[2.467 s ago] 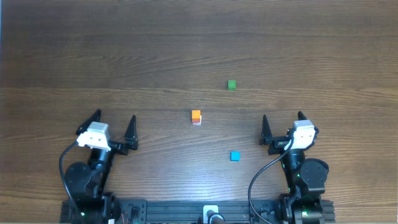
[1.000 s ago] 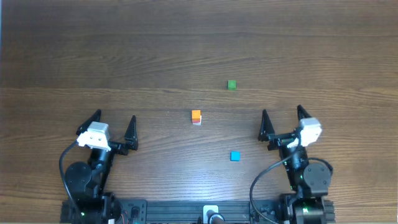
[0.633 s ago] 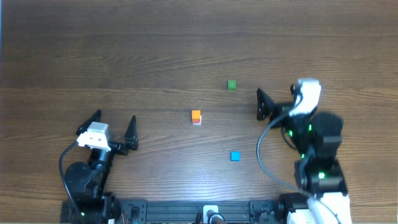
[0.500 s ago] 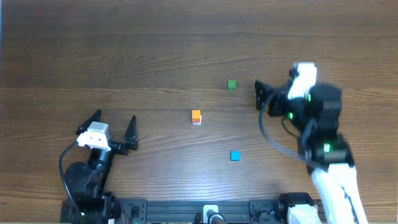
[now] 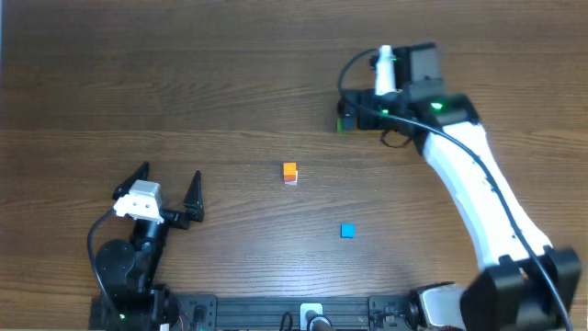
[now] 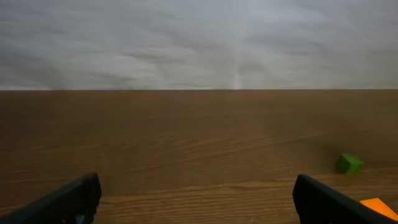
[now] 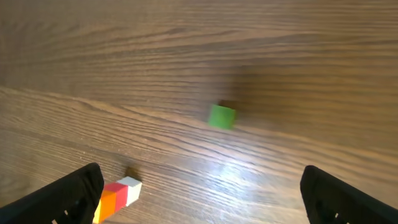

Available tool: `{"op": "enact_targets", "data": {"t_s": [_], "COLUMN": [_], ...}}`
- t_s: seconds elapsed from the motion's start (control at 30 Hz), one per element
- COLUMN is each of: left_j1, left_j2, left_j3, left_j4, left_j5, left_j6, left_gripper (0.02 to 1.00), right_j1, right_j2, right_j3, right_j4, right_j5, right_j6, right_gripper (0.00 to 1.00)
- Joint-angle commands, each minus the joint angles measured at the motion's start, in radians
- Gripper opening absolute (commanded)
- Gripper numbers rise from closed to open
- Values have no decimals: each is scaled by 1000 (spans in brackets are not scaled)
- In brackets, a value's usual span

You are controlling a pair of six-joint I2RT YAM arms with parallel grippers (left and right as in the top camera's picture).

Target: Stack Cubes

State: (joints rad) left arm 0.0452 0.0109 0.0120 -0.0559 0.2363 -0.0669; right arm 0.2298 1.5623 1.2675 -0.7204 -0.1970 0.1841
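Note:
A small green cube (image 7: 222,116) lies on the wooden table, far from the arm bases. My right gripper (image 7: 202,214) hangs open above the table, and the cube lies ahead of it, between the lines of its two fingers. In the top view the right gripper (image 5: 350,118) covers most of the green cube (image 5: 339,125). An orange cube (image 5: 290,170) sits on a red cube atop a white cube (image 5: 291,180) near the table's middle; the orange cube (image 7: 108,200) also shows from the right wrist. A blue cube (image 5: 346,231) lies alone nearer the bases. My left gripper (image 5: 167,187) rests open at the near left, holding nothing.
The brown wooden table (image 5: 184,83) is bare around the cubes. The right arm (image 5: 478,193) stretches diagonally across the right side. From the left wrist, the green cube (image 6: 350,163) and a corner of the orange cube (image 6: 379,207) show far off.
The right arm has left its rest spot and swung away from the bases and leftward, ending over the green cube. The left arm and all cubes have stayed put.

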Motion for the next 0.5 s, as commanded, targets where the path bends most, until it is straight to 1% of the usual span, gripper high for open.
{"op": "enact_targets", "data": {"t_s": [0.03,0.1,0.2,0.33,0.5], "left_j1": [-5,-5,-5,-5,-5], "left_j2": [-5,-5,-5,-5,-5], "left_j3": [-6,-6,-6,-6,-6], "left_j4": [2,2,2,2,2], "left_j5": [10,10,10,10,10], "left_j6": [18,18,18,18,18], "left_gripper": [998,998,998,1000,998], "right_j1": [56,76,102,124,123], "right_j2": [110,159,230,307,376], "right_j3": [77,108,158,203,210], "right_j4": [-20,-44,-84,-110,-105], "right_j5": [106,159,219,239,251], "right_j6": [36,68,110,144,191], "right_gripper": [993,991,991,991,991]}}
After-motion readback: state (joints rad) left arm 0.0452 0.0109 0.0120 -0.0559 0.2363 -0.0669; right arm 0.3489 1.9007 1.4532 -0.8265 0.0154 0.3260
